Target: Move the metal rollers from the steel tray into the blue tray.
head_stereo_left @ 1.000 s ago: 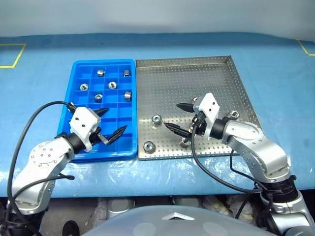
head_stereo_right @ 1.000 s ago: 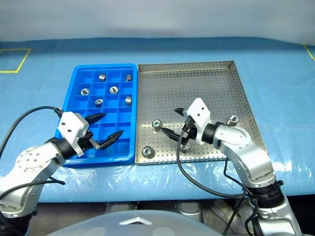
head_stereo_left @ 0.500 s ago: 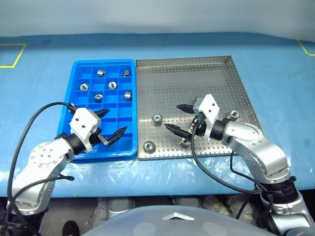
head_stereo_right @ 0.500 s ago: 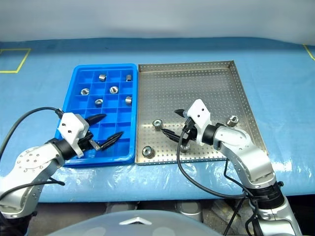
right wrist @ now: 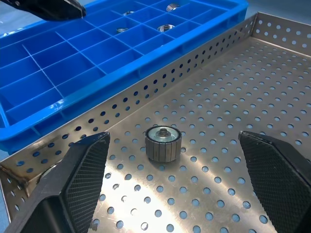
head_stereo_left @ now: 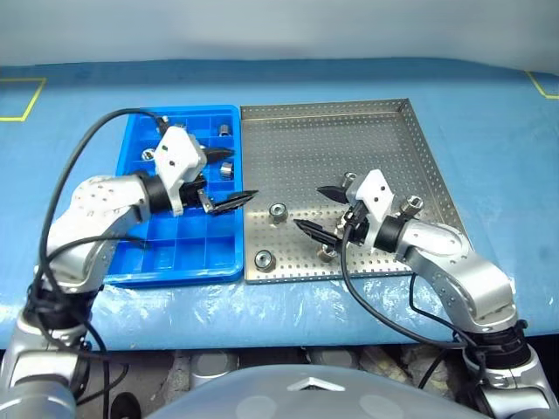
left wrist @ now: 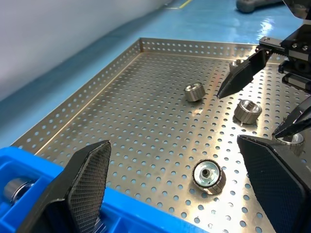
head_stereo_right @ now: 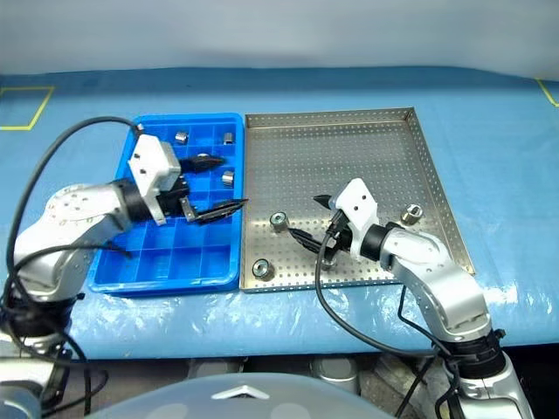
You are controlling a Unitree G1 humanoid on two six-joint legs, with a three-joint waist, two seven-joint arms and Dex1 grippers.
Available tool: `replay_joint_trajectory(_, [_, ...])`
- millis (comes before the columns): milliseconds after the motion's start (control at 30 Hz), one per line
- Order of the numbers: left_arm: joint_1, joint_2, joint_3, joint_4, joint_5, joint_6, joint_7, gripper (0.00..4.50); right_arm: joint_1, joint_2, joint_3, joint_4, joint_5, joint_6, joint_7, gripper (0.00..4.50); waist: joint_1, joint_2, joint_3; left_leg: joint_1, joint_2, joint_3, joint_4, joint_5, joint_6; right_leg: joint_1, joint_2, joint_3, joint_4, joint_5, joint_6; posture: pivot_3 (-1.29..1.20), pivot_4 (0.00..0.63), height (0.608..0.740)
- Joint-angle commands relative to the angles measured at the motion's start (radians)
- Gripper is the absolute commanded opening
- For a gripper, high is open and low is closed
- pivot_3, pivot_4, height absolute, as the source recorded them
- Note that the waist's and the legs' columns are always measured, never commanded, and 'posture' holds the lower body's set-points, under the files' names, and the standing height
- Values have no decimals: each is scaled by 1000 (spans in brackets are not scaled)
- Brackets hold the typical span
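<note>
Steel on steel is the slippery bit here. The steel tray point(head_stereo_left: 384, 131) has several metal rollers point(head_stereo_left: 279, 212) loose on its perforated floor: one near the blue tray's side, one by the front rim point(head_stereo_left: 264, 259), and a few more around the right arm. Several others already sit in the far compartments of the blue tray point(head_stereo_left: 175, 253), which butts up against the steel one on the bench point(head_stereo_left: 489, 87).

Both pincers are wide open and holding nothing. The left pincer point(head_stereo_left: 220, 179) hangs over the seam between the two trays; the right pincer point(head_stereo_left: 320, 210) hovers low over the steel tray, with a roller point(right wrist: 163, 142) sitting between its fingers in the wrist view.

My worry: both arms look aimed at the same patch, so they could bump fingertips. Also, a slightly off-centre pinch on a short, shiny cylinder could squirt it sideways and send it rolling off across the perforated floor.
</note>
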Motion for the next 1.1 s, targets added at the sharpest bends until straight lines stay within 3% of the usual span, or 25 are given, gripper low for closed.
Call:
replay_joint_trajectory(33, [-133,-3,-109,120,55,-6,-118,4500,5,10,-28,-45,9,-7,-17,4486,-5,0,0,0,0,0,0,0,0,0,0,0,0,0,0,-61,150,740])
replay_joint_trajectory(233, [-325,-93,-291,372,164,-57,-278,4500,47,27,-40,-75,8,-12,-50,4486,-25,0,0,-1,0,0,3,-2,3,1,0,0,0,0,0,-109,150,740])
replay_joint_trajectory(500, [-439,-180,-485,627,378,-211,-407,4500,100,57,-49,-113,1,-18,-97,4486,-61,1,1,-2,0,1,8,-5,8,1,1,2,0,0,0,-184,150,740])
replay_joint_trajectory(733, [-469,-203,-538,762,519,-308,-447,4500,137,72,-53,-135,-1,-28,-125,4486,-92,1,1,-2,0,1,9,-5,9,1,1,3,0,0,0,-205,150,740])
replay_joint_trajectory(833, [-467,-220,-530,780,545,-324,-451,3882,140,78,-47,-134,-6,-33,-131,4500,-96,1,1,-2,0,1,9,-5,10,2,1,3,0,0,1,-205,150,740])
replay_joint_trajectory(1033, [-448,-229,-494,756,545,-311,-476,1951,129,89,-39,-124,-16,-36,-135,4500,-100,1,1,-2,0,1,10,-6,10,2,1,3,1,0,1,-195,150,740])
replay_joint_trajectory(1100, [-440,-221,-479,735,541,-310,-482,1799,121,91,-34,-117,-22,-37,-133,4500,-101,1,1,-2,0,1,10,-6,10,2,1,3,1,0,1,-182,150,740])
